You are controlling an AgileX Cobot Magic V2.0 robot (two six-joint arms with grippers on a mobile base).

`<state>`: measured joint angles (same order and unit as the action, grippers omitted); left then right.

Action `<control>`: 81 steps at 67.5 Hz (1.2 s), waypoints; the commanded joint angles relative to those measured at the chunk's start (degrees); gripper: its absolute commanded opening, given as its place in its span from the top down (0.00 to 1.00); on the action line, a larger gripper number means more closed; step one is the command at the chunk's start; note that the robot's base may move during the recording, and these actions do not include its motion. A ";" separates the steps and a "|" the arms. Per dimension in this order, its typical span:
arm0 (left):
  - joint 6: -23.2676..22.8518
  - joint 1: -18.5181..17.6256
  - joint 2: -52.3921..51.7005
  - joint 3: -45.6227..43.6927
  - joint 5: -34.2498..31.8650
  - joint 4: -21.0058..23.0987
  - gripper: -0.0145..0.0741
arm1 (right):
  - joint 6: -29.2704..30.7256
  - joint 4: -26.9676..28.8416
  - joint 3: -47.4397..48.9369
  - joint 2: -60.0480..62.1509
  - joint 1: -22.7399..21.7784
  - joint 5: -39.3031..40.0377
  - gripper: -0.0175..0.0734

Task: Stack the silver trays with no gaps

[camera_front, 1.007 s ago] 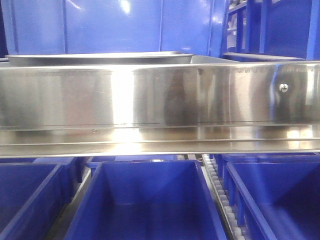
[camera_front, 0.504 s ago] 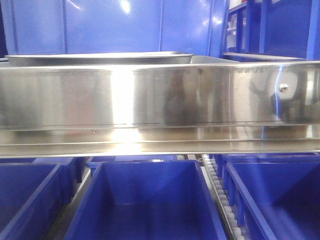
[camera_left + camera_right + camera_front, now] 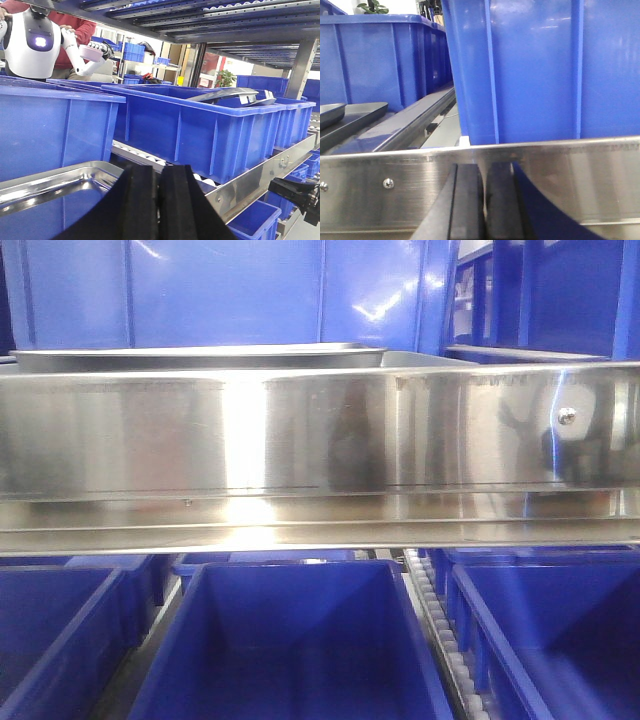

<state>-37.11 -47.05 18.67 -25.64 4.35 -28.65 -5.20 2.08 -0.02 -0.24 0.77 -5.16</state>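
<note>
A silver tray (image 3: 200, 356) lies on the shelf behind the steel rail, with only its rim and upper side showing in the front view. In the left wrist view a silver tray (image 3: 55, 187) sits at lower left, its rounded corner just left of my left gripper (image 3: 159, 197). That gripper's black pads are shut together with nothing between them. My right gripper (image 3: 484, 200) is also shut and empty, close in front of the steel rail (image 3: 560, 180). Low tray edges (image 3: 340, 114) show at the far left of the right wrist view.
The broad steel rail (image 3: 320, 455) with a screw (image 3: 567, 416) spans the shelf front. Blue bins (image 3: 290, 640) stand below it, and large blue bins (image 3: 200, 130) behind the trays. A roller track (image 3: 150, 157) runs under the bins. A white robot (image 3: 35, 42) stands in the background.
Only light reflections on the blue bin wall and the rail have shifted. The tray has not moved.
</note>
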 commanded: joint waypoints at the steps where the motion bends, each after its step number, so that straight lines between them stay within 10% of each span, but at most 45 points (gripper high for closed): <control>1: 0.11 -0.24 -0.31 0.17 -0.50 -0.29 0.85 | 0.47 0.16 0.02 0.24 -0.29 0.74 0.83; 9: 5.11 1.24 -1.40 0.27 5.03 -0.63 0.85 | 0.47 0.16 0.02 0.24 -0.29 0.74 0.83; 19: 20.75 7.18 -4.73 1.35 15.21 12.57 0.85 | 0.47 0.16 0.02 0.24 -0.29 0.74 0.83; 36: 40.43 26.90 -12.92 14.25 0.01 32.59 0.85 | 0.47 0.16 0.02 0.24 -0.29 0.74 0.83; 58: 41.46 44.81 -18.67 24.59 0.92 34.88 0.85 | 0.47 0.16 0.02 0.24 -0.29 0.74 0.83; 81: 41.34 45.65 -18.67 25.64 0.37 29.41 0.85 | 0.47 0.16 0.02 0.24 -0.29 0.74 0.83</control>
<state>4.18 -1.54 0.32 0.13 5.81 2.60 -5.20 2.08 -0.02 -0.16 0.77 -5.30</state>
